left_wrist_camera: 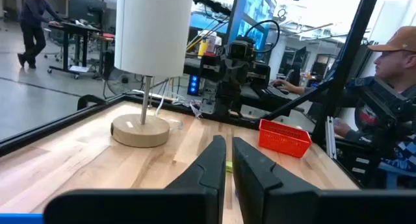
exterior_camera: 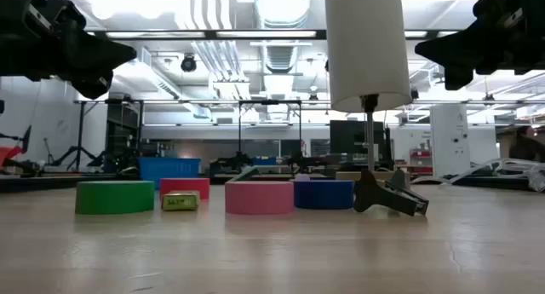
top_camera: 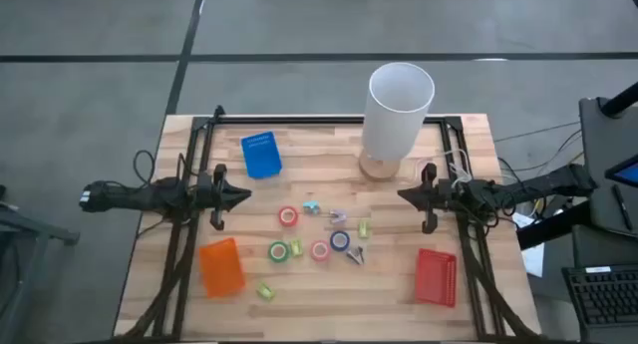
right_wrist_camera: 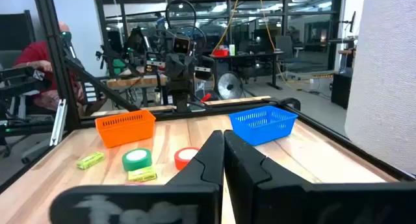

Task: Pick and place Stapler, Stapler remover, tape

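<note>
Several small tape rolls lie flat mid-table: red (top_camera: 288,216), green (top_camera: 278,251), pink (top_camera: 319,250) and blue (top_camera: 340,240). In the low view, green (exterior_camera: 115,197), pink (exterior_camera: 259,197) and blue (exterior_camera: 324,193) stand in a row. A small dark stapler remover (top_camera: 356,254) (exterior_camera: 390,198) lies beside the blue roll. Two tiny items (top_camera: 312,206) (top_camera: 337,217) lie above the rolls; which one is the stapler I cannot tell. My left gripper (top_camera: 247,196) (left_wrist_camera: 229,149) hovers shut to the left of the rolls. My right gripper (top_camera: 402,194) (right_wrist_camera: 223,143) hovers shut to their right. Both are well above the table.
A white lamp (top_camera: 399,105) stands on a round base (top_camera: 379,168) at the far side. A blue basket (top_camera: 261,155), an orange basket (top_camera: 221,266) and a red basket (top_camera: 436,276) sit around the rolls. Yellow-green blocks (top_camera: 265,290) (top_camera: 364,227) lie scattered. A person sits beyond the table's right edge (left_wrist_camera: 390,74).
</note>
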Action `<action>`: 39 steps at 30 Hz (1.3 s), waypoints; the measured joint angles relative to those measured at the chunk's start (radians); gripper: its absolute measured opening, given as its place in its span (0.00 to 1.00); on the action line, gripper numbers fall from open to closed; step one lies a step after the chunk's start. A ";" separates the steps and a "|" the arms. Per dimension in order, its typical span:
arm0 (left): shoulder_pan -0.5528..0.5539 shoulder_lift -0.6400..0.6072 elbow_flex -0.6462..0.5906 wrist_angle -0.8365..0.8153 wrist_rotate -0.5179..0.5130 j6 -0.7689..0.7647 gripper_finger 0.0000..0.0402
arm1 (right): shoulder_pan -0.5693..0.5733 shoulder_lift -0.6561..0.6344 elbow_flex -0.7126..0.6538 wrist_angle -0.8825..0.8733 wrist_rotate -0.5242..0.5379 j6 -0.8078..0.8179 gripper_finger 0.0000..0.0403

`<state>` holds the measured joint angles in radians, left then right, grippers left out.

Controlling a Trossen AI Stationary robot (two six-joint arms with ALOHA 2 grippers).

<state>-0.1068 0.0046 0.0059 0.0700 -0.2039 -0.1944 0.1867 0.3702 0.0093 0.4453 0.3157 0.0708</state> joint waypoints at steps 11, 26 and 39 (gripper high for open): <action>0.000 0.000 0.000 0.000 0.000 0.000 0.08 | 0.000 0.000 0.000 0.000 0.000 -0.002 0.02; 0.000 0.000 0.000 0.000 0.000 0.000 0.08 | 0.000 -0.001 0.000 0.000 0.000 -0.002 0.02; 0.000 0.000 0.000 0.000 0.000 0.000 0.08 | 0.000 -0.001 0.000 0.000 0.000 -0.001 0.02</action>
<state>-0.1066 0.0048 0.0059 0.0700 -0.2035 -0.1947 0.1869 0.3695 0.0095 0.4454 0.3157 0.0697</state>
